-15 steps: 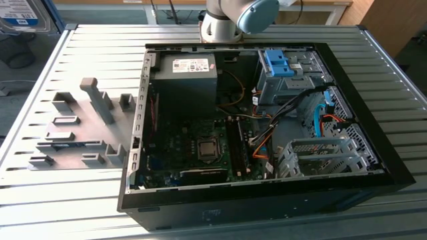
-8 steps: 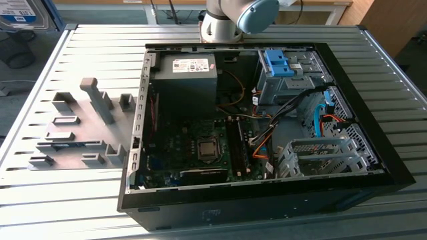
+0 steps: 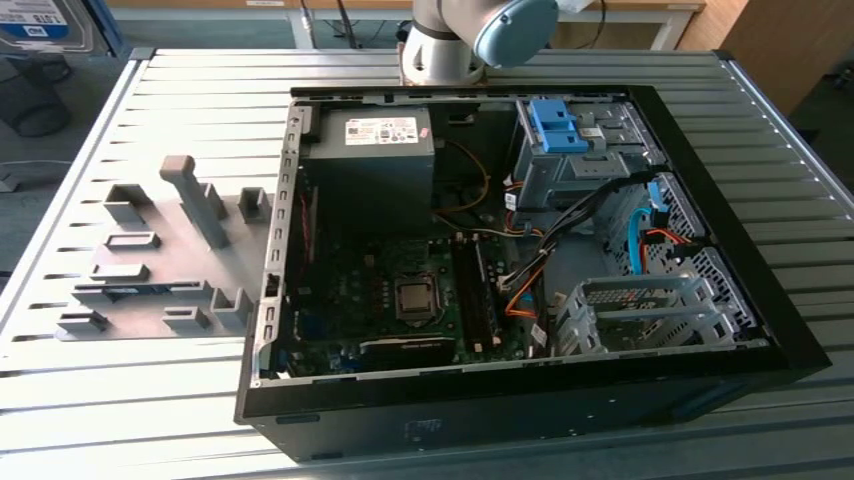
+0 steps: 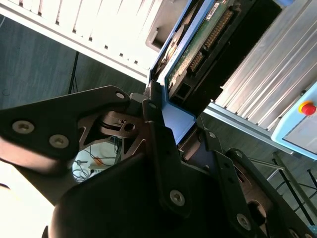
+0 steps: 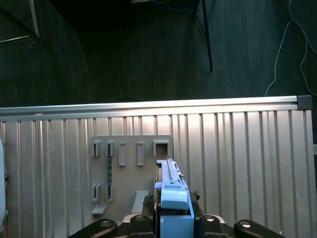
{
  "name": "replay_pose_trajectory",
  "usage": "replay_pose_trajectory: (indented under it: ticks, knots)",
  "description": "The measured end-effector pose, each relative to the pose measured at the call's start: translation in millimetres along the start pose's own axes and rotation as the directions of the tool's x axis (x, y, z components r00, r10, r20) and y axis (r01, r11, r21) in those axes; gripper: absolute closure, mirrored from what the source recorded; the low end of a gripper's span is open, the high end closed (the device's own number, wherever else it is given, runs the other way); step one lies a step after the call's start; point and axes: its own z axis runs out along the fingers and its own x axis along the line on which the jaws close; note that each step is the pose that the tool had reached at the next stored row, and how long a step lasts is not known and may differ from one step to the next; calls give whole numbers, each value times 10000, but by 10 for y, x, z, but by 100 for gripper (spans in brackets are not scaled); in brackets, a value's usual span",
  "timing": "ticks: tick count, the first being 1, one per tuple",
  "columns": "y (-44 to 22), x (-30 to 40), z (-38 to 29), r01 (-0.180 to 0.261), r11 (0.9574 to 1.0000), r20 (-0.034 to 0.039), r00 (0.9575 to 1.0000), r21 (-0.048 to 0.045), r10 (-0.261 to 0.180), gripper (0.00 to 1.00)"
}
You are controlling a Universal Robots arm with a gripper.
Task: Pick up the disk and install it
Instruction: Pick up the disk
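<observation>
The arm [image 3: 435, 50] is a silver-grey metal cylinder with a rounded pale blue joint cap [image 3: 521, 26]; the hand [image 4: 176, 116] is built of matte black linkage plates with rounded corners; bright silver screws [image 4: 23, 127] stud those plates; round pins join the links.

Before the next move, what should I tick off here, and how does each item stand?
1. Grip: in both wrist views the gripper is shut on the blue-framed disk. Ok.
2. Disk out of the grey holder plate: in the exterior view none of its slots holds a disk. Ok.
3. Computer case open, with the side panel off. Ok.
4. Silver drive cage: its bays look empty. Ok.
5. Cables beside that cage: whether they block a bay, cannot tell.
6. Disk sitting square in the grip: cannot tell.
</observation>
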Motion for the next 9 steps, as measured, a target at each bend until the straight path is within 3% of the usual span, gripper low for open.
replay_pose_trajectory:
  ticks: [9]
  knots:
    - [1, -1, -73, 0, 10000, 0, 10000, -1, 0, 64]
